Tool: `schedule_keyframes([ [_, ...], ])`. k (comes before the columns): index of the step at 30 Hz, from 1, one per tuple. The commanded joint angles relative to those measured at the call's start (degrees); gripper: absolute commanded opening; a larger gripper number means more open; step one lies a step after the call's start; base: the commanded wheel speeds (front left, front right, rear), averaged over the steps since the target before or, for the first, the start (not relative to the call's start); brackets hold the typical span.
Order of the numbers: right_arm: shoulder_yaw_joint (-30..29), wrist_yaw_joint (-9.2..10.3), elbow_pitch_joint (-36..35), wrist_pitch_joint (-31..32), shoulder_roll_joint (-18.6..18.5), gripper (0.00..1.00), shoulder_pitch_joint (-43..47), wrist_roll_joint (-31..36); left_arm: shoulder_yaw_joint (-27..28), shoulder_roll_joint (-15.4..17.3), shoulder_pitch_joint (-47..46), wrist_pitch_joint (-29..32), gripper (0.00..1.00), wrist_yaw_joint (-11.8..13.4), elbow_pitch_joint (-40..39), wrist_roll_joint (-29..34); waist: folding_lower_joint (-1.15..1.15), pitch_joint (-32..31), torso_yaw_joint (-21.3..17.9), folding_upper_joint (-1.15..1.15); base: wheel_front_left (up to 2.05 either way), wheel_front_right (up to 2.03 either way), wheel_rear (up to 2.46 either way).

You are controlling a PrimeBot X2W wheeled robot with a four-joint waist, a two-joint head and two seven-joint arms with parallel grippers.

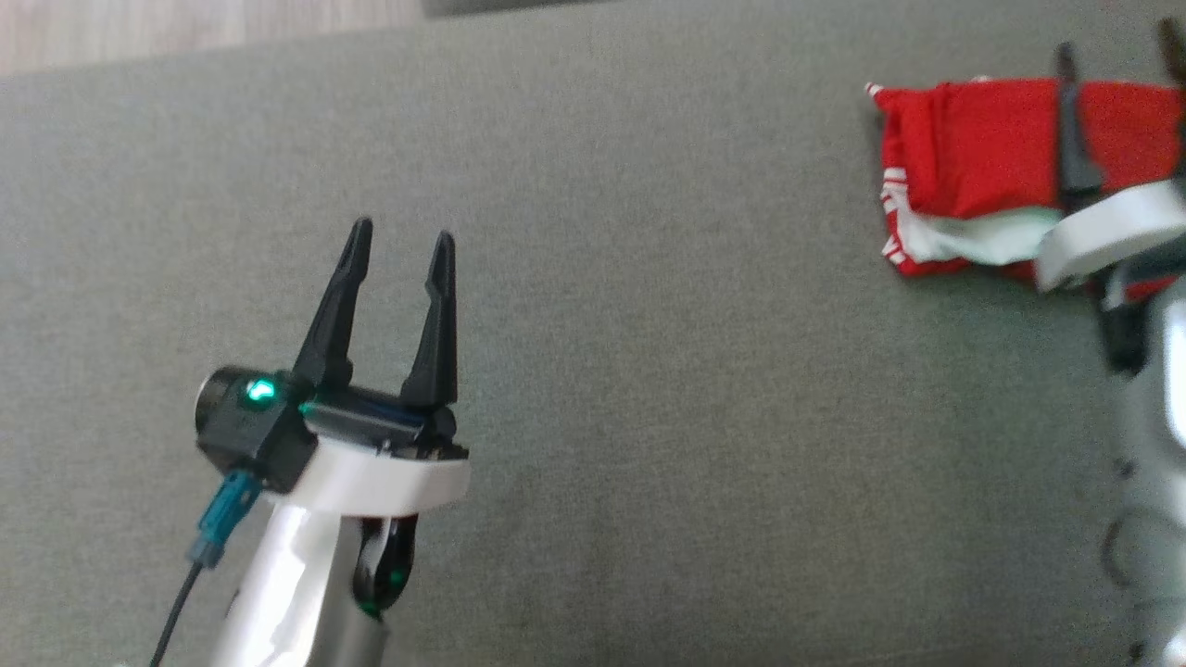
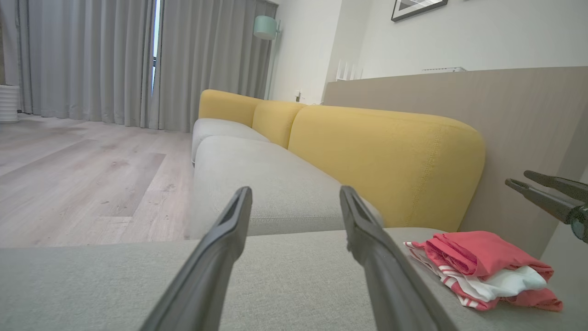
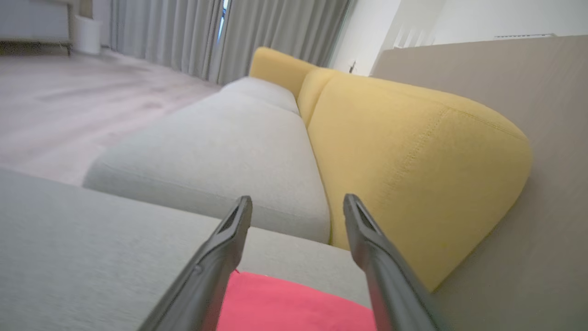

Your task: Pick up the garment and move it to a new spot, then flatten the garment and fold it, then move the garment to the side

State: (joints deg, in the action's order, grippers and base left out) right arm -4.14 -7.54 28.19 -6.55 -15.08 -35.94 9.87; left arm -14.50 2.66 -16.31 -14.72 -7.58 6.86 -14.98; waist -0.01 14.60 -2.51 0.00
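Note:
The garment [image 1: 982, 157] is a folded red bundle with white striped trim. It lies on the grey seat cushion [image 1: 649, 371] at the head view's upper right. My right gripper [image 1: 1116, 42] hangs over it, open, with its fingers spread across the far part of the cloth and nothing between them. In the right wrist view the red garment [image 3: 294, 303] lies just below my open right gripper [image 3: 297, 198]. My left gripper [image 1: 403, 233] is open and empty over bare cushion, well to the garment's left. The left wrist view shows the garment [image 2: 477, 257] at lower right, the right gripper [image 2: 517, 178] above it, and my left gripper [image 2: 296, 191] open.
Yellow back cushions [image 2: 386, 156] run along the sofa's rear, against a beige wall panel [image 2: 519, 115]. A second grey seat [image 2: 257, 179] stretches beyond this one. Wood floor [image 2: 82, 174] lies past the cushion's edge, with grey curtains [image 2: 92, 59] behind.

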Motion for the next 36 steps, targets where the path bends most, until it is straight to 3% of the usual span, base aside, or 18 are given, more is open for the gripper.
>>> schedule_keyframes([
  [1,1.11,0.05,-2.75,-1.32,1.16,1.00,1.25,-1.34,2.37,0.33,0.02,-0.28,1.00,0.09,-2.01,0.62,0.01,-3.17,0.26,0.00,0.00,0.00,0.00],
  [9,2.00,0.05,-9.64,-6.27,11.70,1.00,14.85,-7.31,6.95,0.24,7.80,-0.28,1.00,0.36,-0.89,1.82,0.01,-10.00,1.80,0.00,0.00,0.00,0.00],
  [17,3.79,0.05,-10.22,-8.36,12.18,1.00,27.34,-17.82,8.84,0.22,13.39,-0.28,1.00,2.44,-0.09,0.71,0.01,-13.43,2.54,0.00,0.00,0.00,0.00],
  [36,4.91,0.05,-16.03,-8.44,12.20,1.00,30.74,-16.73,10.47,0.22,16.03,-0.28,1.00,3.57,-2.07,0.48,0.01,-14.54,3.23,0.00,0.00,0.00,0.00],
])
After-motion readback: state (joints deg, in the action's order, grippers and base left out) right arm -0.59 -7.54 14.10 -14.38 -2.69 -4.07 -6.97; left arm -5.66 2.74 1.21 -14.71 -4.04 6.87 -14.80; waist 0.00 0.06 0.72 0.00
